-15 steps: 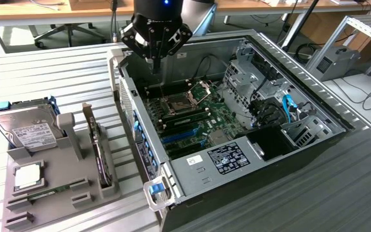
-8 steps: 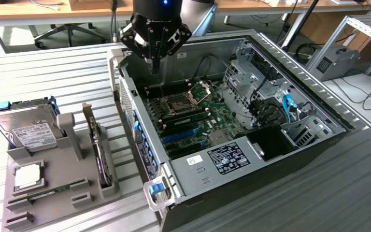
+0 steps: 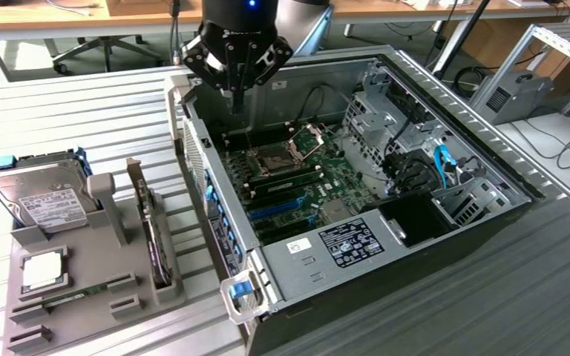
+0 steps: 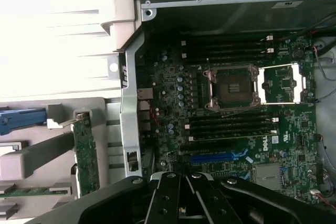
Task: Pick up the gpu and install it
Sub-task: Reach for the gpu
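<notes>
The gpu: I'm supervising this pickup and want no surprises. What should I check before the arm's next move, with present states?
1. gpu upright in its holder, untouched: ok.
2. gripper free of any load: ok.
3. Gripper open for a grasp: not ok, shut.
4. Gripper above the gpu: not ok, it hangs over the computer case.
5. Blue slots on the motherboard unoccupied: ok.

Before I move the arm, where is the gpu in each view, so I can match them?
Exterior view: the gpu stands on edge in the gray holder, at the exterior view's left of the open case.
Wrist view: the gpu stands in that holder, just outside the case's metal wall.
Shared landmark: the CPU socket.
</notes>
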### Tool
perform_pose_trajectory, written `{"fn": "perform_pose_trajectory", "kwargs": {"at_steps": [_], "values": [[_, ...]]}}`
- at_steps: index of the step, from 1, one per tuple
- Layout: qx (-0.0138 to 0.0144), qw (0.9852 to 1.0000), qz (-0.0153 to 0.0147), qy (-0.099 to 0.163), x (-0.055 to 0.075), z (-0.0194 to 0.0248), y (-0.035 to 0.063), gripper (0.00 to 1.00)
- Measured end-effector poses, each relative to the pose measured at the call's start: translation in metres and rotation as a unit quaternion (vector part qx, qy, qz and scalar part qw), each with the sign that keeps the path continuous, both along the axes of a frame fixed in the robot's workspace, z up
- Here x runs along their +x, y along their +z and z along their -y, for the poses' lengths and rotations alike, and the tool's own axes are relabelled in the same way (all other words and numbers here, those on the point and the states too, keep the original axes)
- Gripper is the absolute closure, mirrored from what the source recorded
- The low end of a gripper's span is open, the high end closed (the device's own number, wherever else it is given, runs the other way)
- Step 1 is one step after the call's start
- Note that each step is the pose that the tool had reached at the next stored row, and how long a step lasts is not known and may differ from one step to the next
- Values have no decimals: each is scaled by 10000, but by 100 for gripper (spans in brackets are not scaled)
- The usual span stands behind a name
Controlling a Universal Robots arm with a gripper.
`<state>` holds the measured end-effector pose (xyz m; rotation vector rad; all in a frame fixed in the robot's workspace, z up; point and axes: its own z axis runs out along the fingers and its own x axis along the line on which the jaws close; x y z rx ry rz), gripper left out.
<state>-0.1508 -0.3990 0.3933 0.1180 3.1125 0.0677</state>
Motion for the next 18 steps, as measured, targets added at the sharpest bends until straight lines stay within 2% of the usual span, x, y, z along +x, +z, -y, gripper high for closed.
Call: {"fn": "perform_pose_trajectory", "kwargs": {"at_steps": [9, 11, 18], "values": [[0, 10000, 0, 0, -20, 0, 0, 89], [0, 10000, 0, 0, -107, 0, 0, 89], [0, 10000, 0, 0, -122, 0, 0, 89]]}}
